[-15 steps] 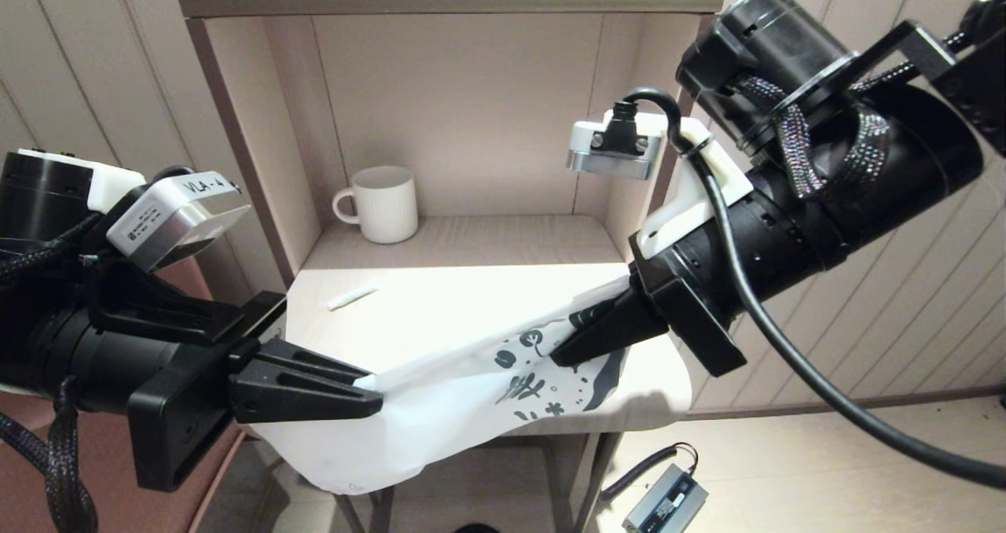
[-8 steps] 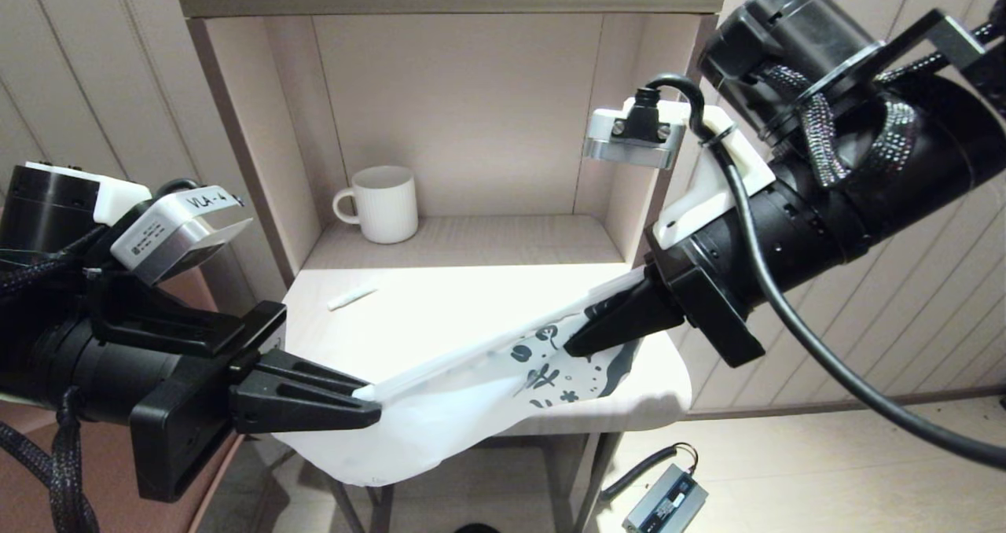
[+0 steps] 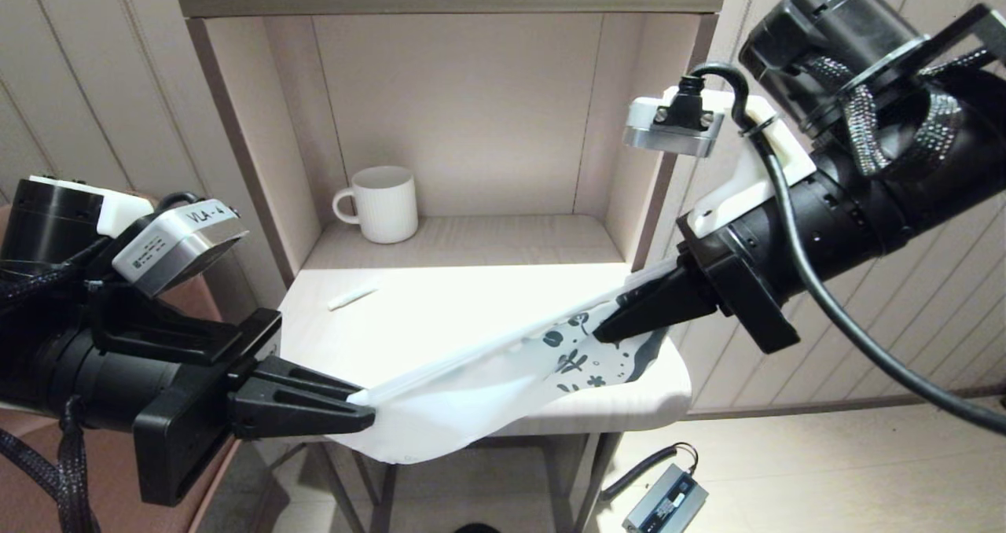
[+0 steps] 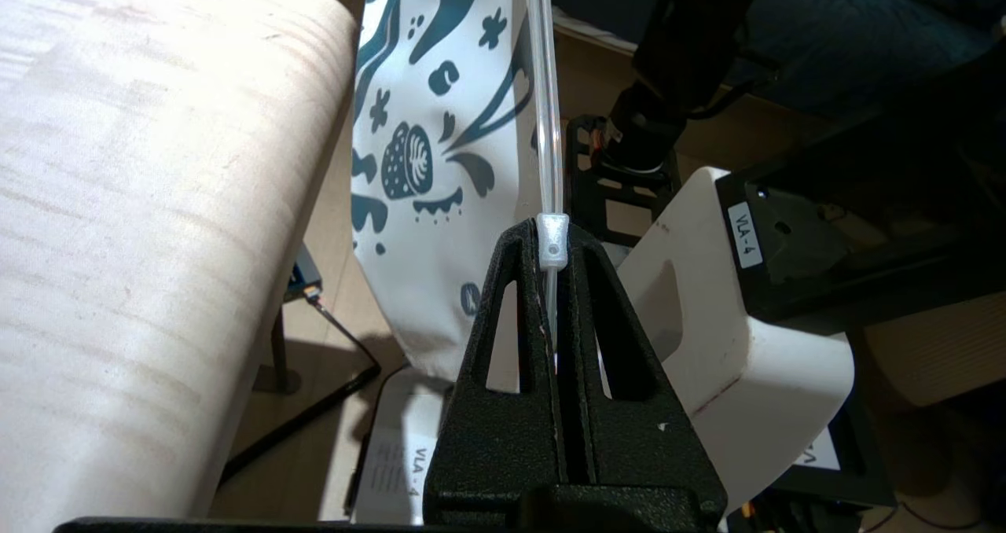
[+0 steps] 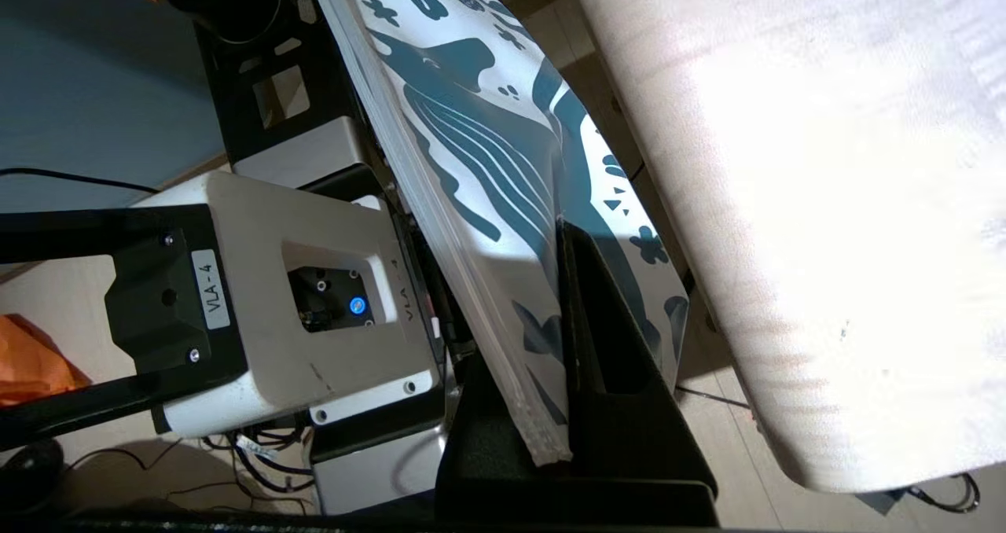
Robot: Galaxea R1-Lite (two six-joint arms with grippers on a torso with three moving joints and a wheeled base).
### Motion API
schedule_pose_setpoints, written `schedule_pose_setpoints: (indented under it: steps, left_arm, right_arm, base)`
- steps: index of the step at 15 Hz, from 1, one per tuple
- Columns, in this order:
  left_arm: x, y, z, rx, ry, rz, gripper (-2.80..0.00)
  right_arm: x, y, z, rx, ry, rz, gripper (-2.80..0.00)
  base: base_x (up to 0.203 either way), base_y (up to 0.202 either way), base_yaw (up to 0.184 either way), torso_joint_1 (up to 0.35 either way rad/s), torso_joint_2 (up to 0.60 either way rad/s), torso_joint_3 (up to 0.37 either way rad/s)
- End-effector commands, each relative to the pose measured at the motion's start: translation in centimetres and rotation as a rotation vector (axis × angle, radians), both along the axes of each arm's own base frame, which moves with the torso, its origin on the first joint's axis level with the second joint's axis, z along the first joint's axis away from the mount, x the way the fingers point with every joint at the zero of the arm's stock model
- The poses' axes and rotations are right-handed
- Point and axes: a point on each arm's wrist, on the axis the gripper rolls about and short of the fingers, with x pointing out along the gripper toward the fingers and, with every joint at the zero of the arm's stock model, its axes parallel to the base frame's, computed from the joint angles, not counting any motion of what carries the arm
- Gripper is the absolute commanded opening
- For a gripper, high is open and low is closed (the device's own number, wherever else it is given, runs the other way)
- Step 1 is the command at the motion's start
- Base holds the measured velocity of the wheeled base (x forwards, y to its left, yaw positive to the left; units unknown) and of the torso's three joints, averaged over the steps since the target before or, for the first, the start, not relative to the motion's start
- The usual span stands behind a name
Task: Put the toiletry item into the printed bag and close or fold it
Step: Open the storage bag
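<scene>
Both claws are clamped on the bag (image 3: 503,368), one at each end of its zip strip: left claw (image 3: 363,409) pinches the slider end, right claw (image 3: 609,327) the printed end. That stretches the strip taut above the counter's (image 3: 629,399) front edge, likely to work the zip. The stick (image 3: 352,297) lies loose on the counter behind the bag, not yet inside; mug (image 3: 383,204) on the shelf farther back.

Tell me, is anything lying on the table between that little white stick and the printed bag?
Nothing visible does. The toiletry item lies alone on the table, with bare surface between it and the printed bag. The bag hangs stretched by its zip edge between the left gripper and right gripper, so neither is free.
</scene>
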Motion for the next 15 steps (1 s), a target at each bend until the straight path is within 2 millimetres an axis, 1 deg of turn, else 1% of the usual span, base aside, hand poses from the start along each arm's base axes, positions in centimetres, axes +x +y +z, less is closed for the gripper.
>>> schedule_pose_setpoints:
  steps: [1,4,13,14,15]
  left_arm:
    - [0.02,0.08,-0.20,-0.001,0.006,-0.002,-2.80]
    - [0.05,0.18,-0.24,-0.001,0.006,0.002,-2.80]
    - [0.07,0.19,-0.20,-0.002,0.005,0.002,-2.80]
    - [0.03,0.21,-0.21,-0.002,0.005,0.002,-0.62]
    - [0.05,0.20,-0.13,-0.003,0.004,0.003,0.00]
  right_arm:
    - [-0.39,-0.62,0.25,0.004,-0.003,-0.008,-2.80]
    - [-0.54,-0.83,0.18,0.003,-0.001,-0.010,-2.80]
    - [-0.51,-0.68,0.04,0.000,0.005,-0.007,-2.80]
    - [-0.47,-0.65,0.04,0.000,0.005,-0.007,-2.80]
    - [-0.43,-0.63,0.06,0.001,0.004,-0.007,-2.80]
  base:
    - [0.000,0.000,0.000,0.000,0.00,0.000]
    - [0.000,0.000,0.000,0.000,0.00,0.000]
    - [0.000,0.000,0.000,0.000,0.00,0.000]
    - [0.000,0.000,0.000,0.000,0.00,0.000]
    - [0.000,0.000,0.000,0.000,0.00,0.000]
